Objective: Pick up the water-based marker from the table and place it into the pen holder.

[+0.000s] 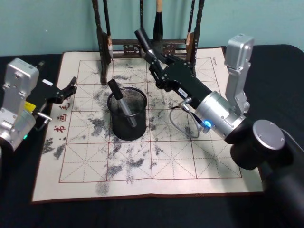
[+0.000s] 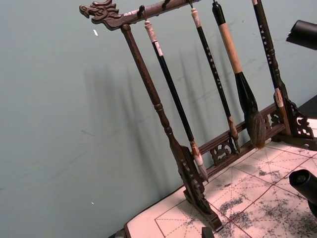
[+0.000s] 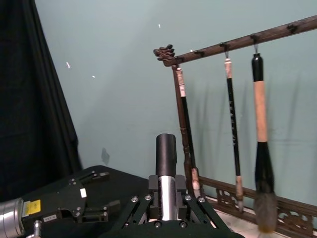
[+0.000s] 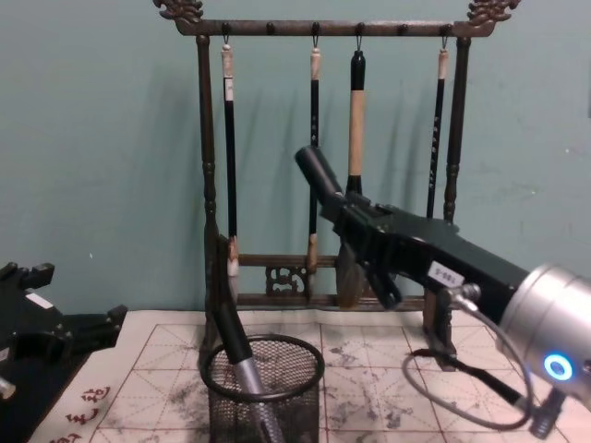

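Two markers noted. Left end effector [image 1: 71, 90] sits at the counter's [image 1: 142, 213] left edge, fingers apart, empty. Pen holder [image 1: 127, 123], black wire mesh, stands near the counter's middle on the mat [image 1: 190, 161]. The leaning marker [image 1: 121, 102], black cap and grey barrel, rests inside it. Right end effector [image 1: 154, 59] is clamped on the held marker [image 1: 144, 42], black cap and silver barrel, above the rear edge before the brush rack [image 1: 102, 47].

Marker [image 1: 142, 40] in R hand [image 1: 154, 59], 2nd marker [image 1: 119, 99] leaning in pen holder [image 1: 135, 128]
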